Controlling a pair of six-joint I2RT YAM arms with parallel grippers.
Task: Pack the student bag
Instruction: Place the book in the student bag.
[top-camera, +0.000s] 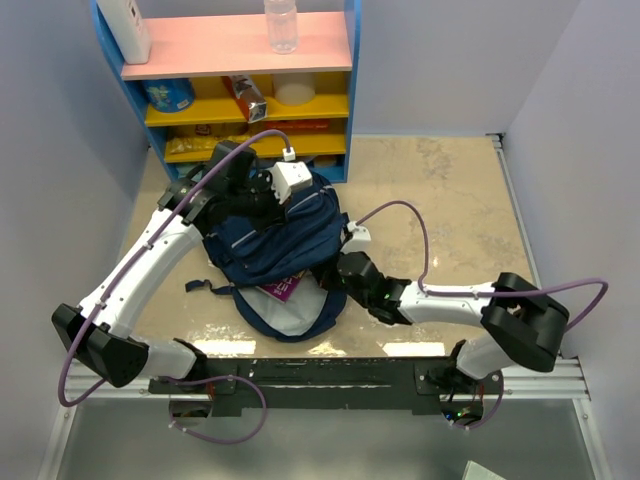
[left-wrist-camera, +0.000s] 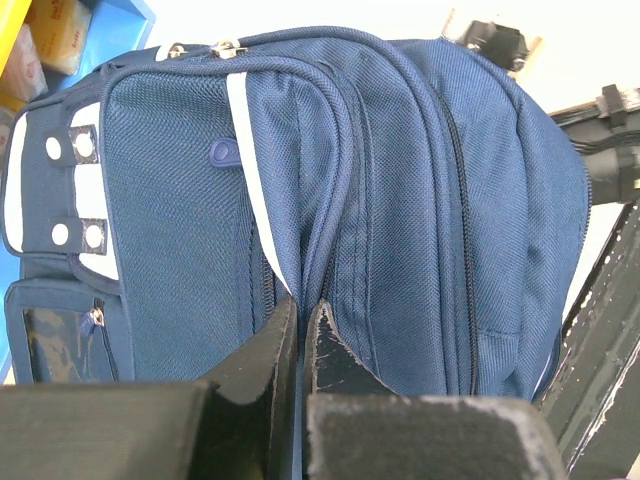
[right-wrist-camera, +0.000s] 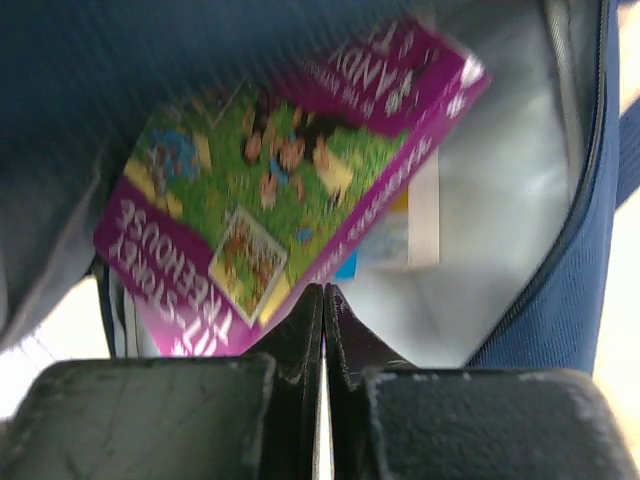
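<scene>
The student bag (top-camera: 262, 243), navy with light stripes, lies in the middle of the table with its mouth facing the near edge. My left gripper (top-camera: 258, 205) is at its far top; the left wrist view shows the gripper (left-wrist-camera: 301, 308) shut on a fold of the bag's fabric (left-wrist-camera: 400, 200) beside a zip seam. A purple picture book (top-camera: 283, 288) pokes out of the bag's mouth. My right gripper (top-camera: 333, 274) is at that opening, and the right wrist view shows it (right-wrist-camera: 322, 291) shut and empty, tips against the book's (right-wrist-camera: 270, 190) lower edge. The bag's pale lining (right-wrist-camera: 500, 230) surrounds it.
A blue shelf unit (top-camera: 352, 90) with pink and yellow shelves stands behind the bag, holding a clear bottle (top-camera: 281, 25), a white container (top-camera: 126, 28), a blue can (top-camera: 168, 95) and boxes. A second thin book (right-wrist-camera: 415, 225) lies under the purple one. Bare marble tabletop (top-camera: 450, 200) stretches right.
</scene>
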